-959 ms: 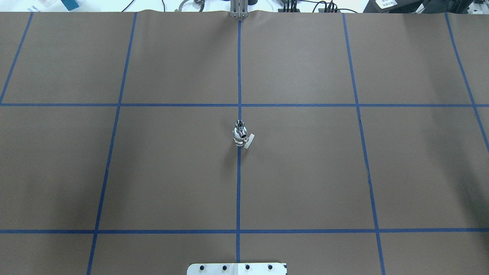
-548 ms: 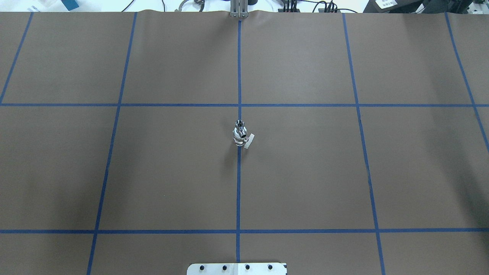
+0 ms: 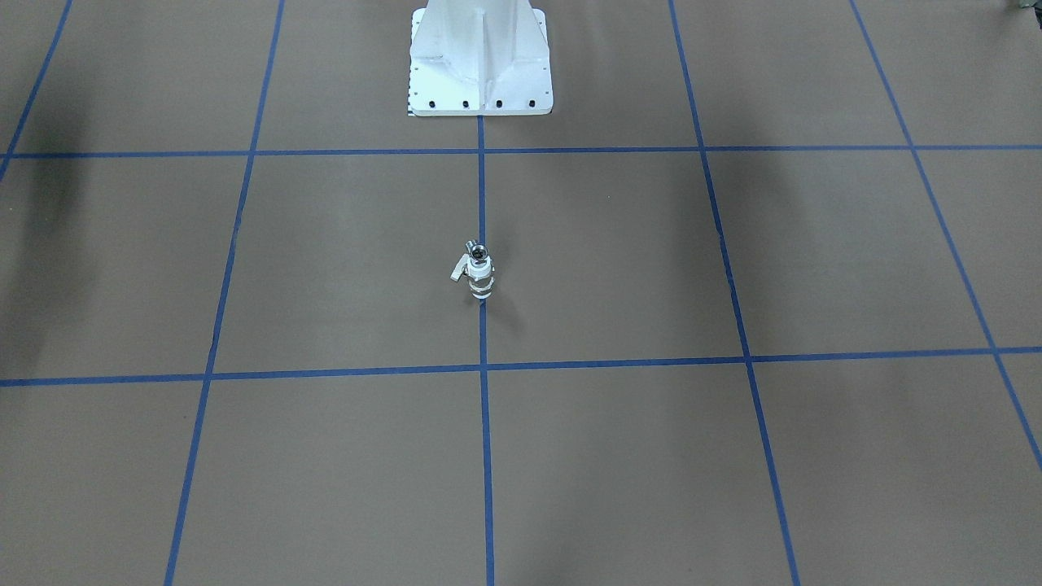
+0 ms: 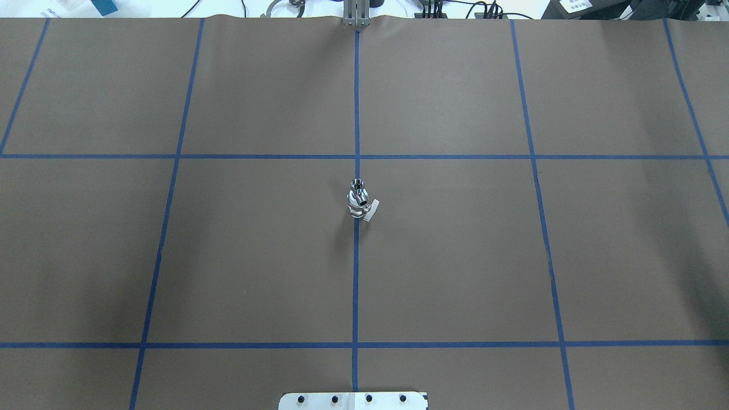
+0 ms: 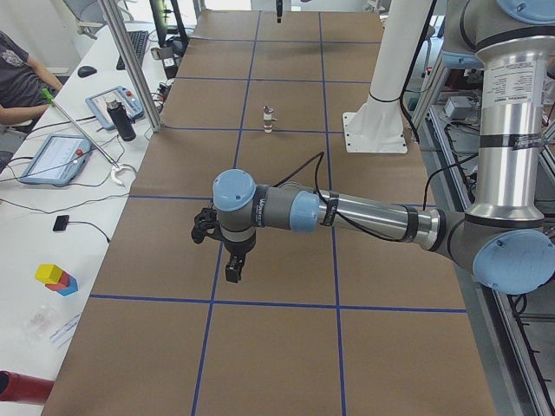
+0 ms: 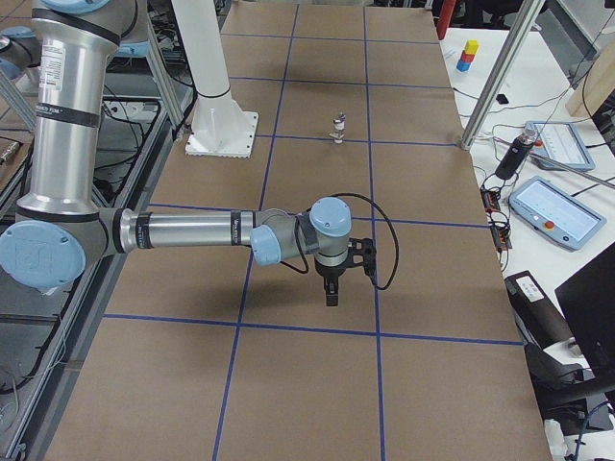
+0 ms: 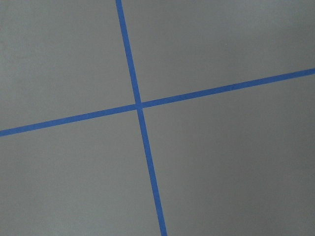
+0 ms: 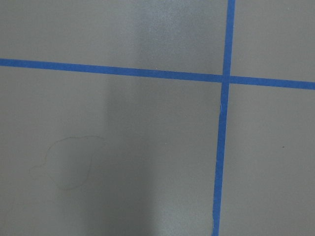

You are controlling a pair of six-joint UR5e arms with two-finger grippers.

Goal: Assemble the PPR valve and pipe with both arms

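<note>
The PPR valve [image 4: 359, 206] stands upright on the centre blue line, its white lever [image 4: 370, 212] pointing to one side. The pipe [image 4: 357, 185], a shiny cylinder with a dark opening, sits on the valve's top end. Both also show in the front-facing view, the valve [image 3: 481, 283] with the pipe [image 3: 478, 254] on top, and small in the left view [image 5: 269, 120] and the right view [image 6: 338, 127]. My left gripper [image 5: 234, 270] hangs over the table's left end, far from them. My right gripper [image 6: 332, 291] hangs over the right end. I cannot tell if either is open or shut.
The white pedestal base [image 3: 480, 61] stands on my side of the valve. The wrist views show only brown table cover [image 7: 221, 162] and blue tape crosses [image 8: 224, 78]. Aluminium posts [image 5: 130, 74], tablets [image 6: 553, 206] and a bottle [image 5: 124, 121] stand along the operators' side.
</note>
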